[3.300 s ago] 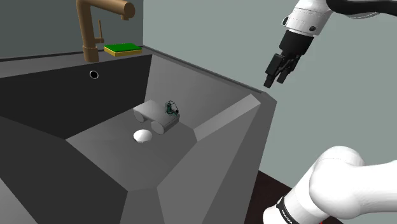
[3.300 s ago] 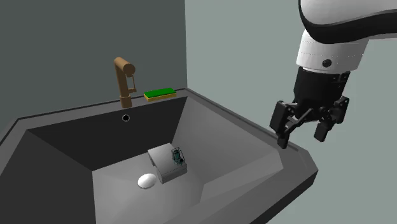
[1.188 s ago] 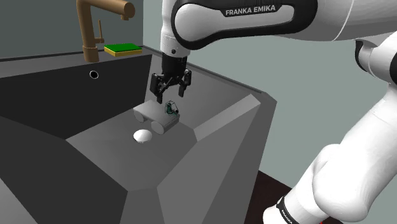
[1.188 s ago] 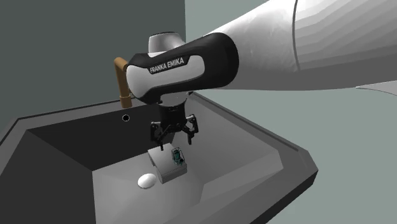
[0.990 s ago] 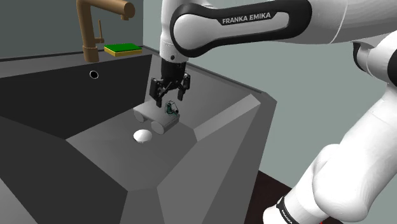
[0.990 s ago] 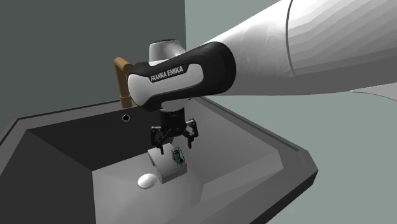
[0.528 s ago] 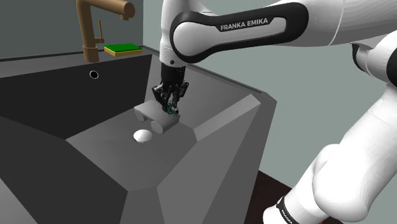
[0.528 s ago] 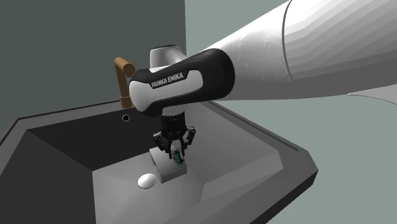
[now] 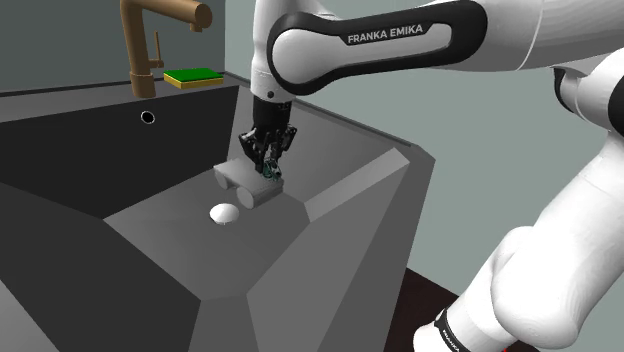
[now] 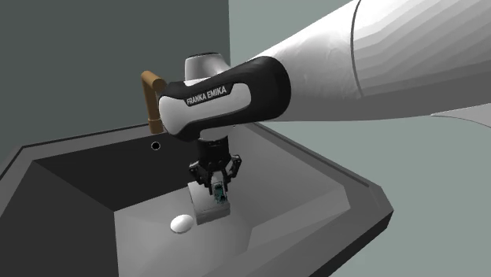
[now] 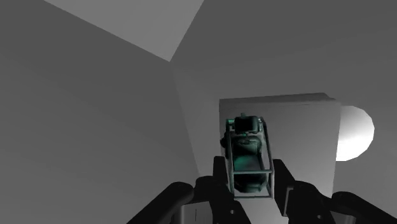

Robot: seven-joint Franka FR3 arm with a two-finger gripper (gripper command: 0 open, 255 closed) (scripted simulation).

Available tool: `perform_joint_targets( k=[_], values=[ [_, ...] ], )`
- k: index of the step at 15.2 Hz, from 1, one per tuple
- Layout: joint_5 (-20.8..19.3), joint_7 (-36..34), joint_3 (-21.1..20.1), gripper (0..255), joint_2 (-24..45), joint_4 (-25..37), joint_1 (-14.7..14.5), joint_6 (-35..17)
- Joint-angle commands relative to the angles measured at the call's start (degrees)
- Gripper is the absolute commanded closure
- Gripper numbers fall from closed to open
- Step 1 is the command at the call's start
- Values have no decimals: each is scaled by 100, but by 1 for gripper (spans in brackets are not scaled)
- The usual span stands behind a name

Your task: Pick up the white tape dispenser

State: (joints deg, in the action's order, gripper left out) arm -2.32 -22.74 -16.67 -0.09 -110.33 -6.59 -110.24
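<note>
The tape dispenser (image 11: 249,160) is a small pale-framed piece with a dark teal inside. It sits on top of a grey block (image 9: 238,182) on the sink floor. My black gripper (image 9: 267,166) reaches straight down into the sink and is shut on the dispenser (image 9: 270,177), one finger on each long side. In the wrist view the fingers (image 11: 220,180) clasp its frame with the gripper (image 11: 252,186) centred over it. From the second exterior view the gripper (image 10: 218,189) hides most of the dispenser (image 10: 219,195), which stands above the grey block (image 10: 208,210).
A white dome (image 9: 224,213) lies on the sink floor beside the block. The deep grey sink (image 9: 330,120) has sloping walls close around the hand. A brown faucet (image 9: 147,45) and a green sponge (image 9: 193,76) stand at the back rim.
One second ago the fingers were already down at the dispenser; they have barely moved since. The block under it has shifted a little.
</note>
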Motion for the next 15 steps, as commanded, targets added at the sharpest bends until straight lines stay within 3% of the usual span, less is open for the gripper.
perform_joint_targets(
  k=[1, 15],
  values=[
    [7, 12, 3, 255, -19, 121, 3, 137],
    [29, 53, 4, 255, -64, 1007, 4, 1065]
  ],
)
